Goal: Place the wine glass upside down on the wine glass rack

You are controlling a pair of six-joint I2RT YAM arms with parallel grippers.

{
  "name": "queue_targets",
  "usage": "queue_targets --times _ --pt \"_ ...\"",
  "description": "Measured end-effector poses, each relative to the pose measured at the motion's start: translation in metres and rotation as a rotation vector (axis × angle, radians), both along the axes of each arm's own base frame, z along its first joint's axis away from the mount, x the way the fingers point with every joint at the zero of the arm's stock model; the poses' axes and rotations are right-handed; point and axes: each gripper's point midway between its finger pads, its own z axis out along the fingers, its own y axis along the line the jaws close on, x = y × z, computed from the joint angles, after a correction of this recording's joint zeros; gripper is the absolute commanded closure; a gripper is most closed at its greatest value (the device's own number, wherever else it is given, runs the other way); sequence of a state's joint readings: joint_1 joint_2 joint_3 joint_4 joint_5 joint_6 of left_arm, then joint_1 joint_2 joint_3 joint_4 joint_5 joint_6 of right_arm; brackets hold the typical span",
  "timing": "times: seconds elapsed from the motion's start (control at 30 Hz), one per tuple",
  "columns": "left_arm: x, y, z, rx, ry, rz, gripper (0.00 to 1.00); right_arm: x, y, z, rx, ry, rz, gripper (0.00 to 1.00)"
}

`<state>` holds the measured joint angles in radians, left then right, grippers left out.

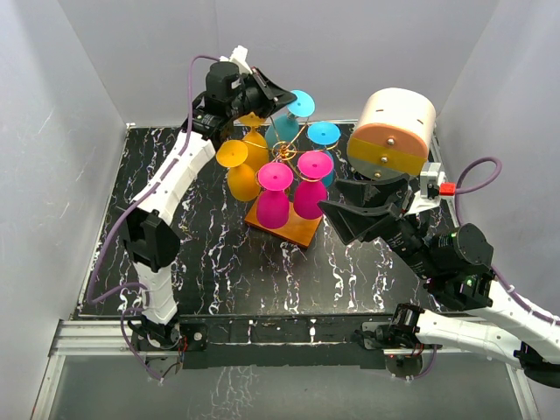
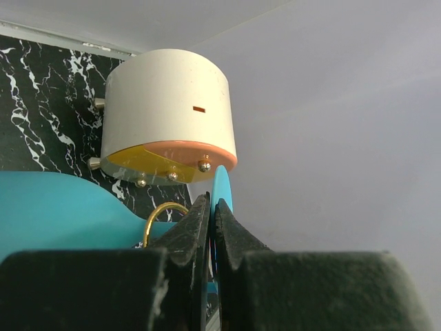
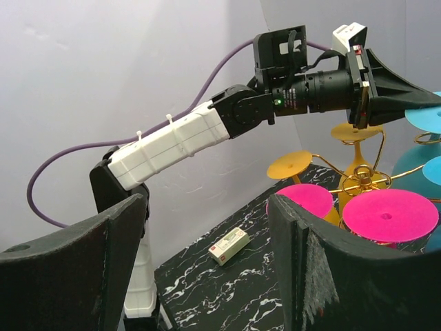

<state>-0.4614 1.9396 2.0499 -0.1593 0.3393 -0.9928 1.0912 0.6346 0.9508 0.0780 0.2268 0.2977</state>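
Note:
The wine glass rack (image 1: pixel 284 154) is a gold wire stand on an orange-brown wooden base (image 1: pixel 297 229) in the middle of the table. Several glasses hang on it upside down: orange (image 1: pixel 236 154), pink (image 1: pixel 274 177) and teal (image 1: pixel 325 133). My left gripper (image 1: pixel 287 98) is high behind the rack, shut on the foot of a teal wine glass (image 1: pixel 303 103). In the left wrist view the jaws (image 2: pixel 212 200) pinch that thin teal disc (image 2: pixel 223 185) edge-on, beside a gold wire loop (image 2: pixel 162 209). My right gripper (image 1: pixel 332 194) is open and empty, right of the rack.
A cream cylinder with an orange-yellow underside (image 1: pixel 394 131) stands at the back right, also in the left wrist view (image 2: pixel 169 103). A small white box (image 3: pixel 229 246) lies on the black marble table (image 1: pixel 219 271) near the left arm (image 3: pixel 172 141). White walls enclose the table.

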Motion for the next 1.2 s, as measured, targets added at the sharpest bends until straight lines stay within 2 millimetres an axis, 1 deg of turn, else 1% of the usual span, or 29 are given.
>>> queue_targets --times 0.1,0.2,0.43,0.63,0.73,0.9,0.97,1.03,1.2 --pt "-0.004 0.003 0.009 -0.001 -0.018 0.002 1.0 0.0 0.0 0.0 0.0 0.0 0.0 0.3" --pt "-0.005 0.004 0.011 0.004 -0.024 0.005 1.0 0.0 0.0 0.0 -0.001 0.001 0.0 0.3" --pt "-0.006 0.007 0.001 0.031 0.006 0.015 0.95 0.0 0.001 -0.001 -0.002 0.002 0.0 0.3" --pt "-0.008 0.012 -0.005 0.059 0.023 0.037 0.9 0.001 0.003 -0.007 -0.013 0.009 0.001 0.3" --pt "-0.01 0.018 -0.003 0.075 0.022 0.056 0.9 0.001 0.003 -0.007 -0.011 0.011 0.002 0.3" --pt "-0.018 0.028 0.007 0.098 0.005 0.082 0.89 0.001 0.003 -0.007 -0.009 0.013 0.004 0.3" --pt "-0.02 0.03 0.008 0.108 0.005 0.087 0.89 0.001 0.003 -0.007 -0.008 0.014 0.004 0.3" --pt "-0.02 0.032 0.006 0.12 0.006 0.094 0.89 0.001 0.003 -0.007 -0.007 0.015 0.006 0.3" --pt "-0.02 0.038 -0.006 0.164 0.032 0.112 0.9 0.001 0.004 -0.007 -0.005 0.019 0.008 0.3"
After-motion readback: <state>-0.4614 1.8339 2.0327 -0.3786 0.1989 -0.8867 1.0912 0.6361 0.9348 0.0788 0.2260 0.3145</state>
